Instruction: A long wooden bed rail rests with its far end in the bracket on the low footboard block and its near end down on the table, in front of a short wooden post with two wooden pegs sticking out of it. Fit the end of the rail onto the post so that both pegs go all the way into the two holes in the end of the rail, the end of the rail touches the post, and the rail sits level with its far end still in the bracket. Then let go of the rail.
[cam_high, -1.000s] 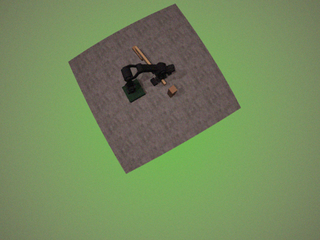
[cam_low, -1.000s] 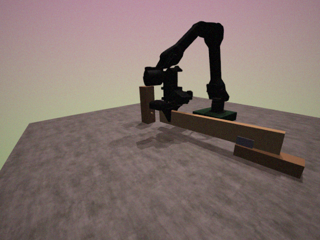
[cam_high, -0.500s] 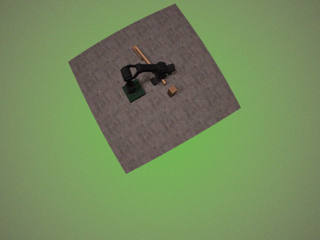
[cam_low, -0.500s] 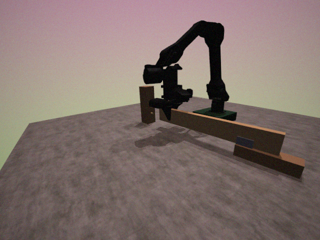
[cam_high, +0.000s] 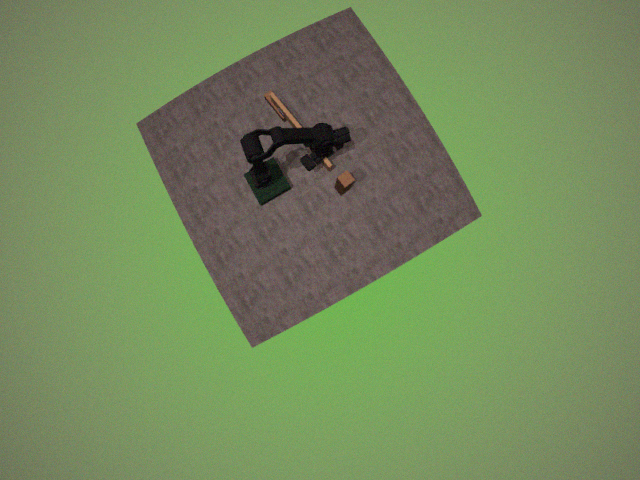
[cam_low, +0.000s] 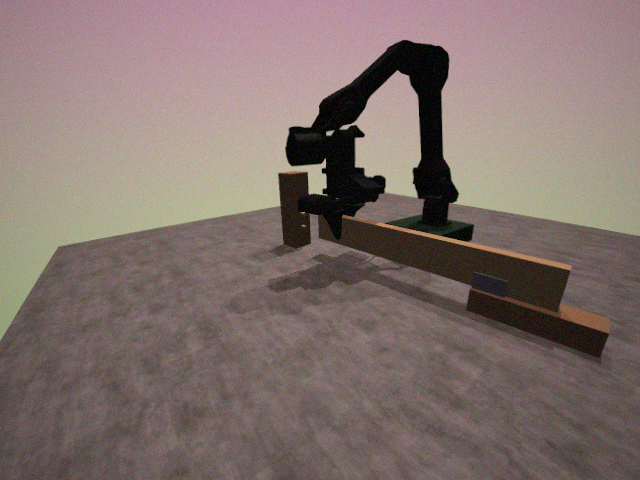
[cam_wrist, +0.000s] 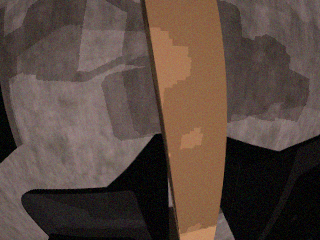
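The long rail (cam_high: 291, 117) (cam_low: 439, 253) (cam_wrist: 192, 100) stands on edge. Its far end is at the grey-blue bracket (cam_low: 490, 284) on the low footboard block (cam_low: 537, 322). Its near end is raised off the table and looks close to level; a slight tilt is hard to tell. My gripper (cam_low: 345, 224) (cam_wrist: 176, 138) is shut on the rail near that end, one finger on each side. The post (cam_high: 345, 181) (cam_low: 293, 206) stands beyond the near end, with a gap between them. Two small pegs (cam_low: 303, 225) show on its side facing the rail. The rail's holes are hidden.
The green arm base (cam_high: 273, 186) (cam_low: 457, 229) stands on the grey table (cam_high: 310, 258) (cam_low: 206, 361), to one side of the rail. The arm reaches over the rail from there. The wrist and gripper body are close to the post in the exterior view.
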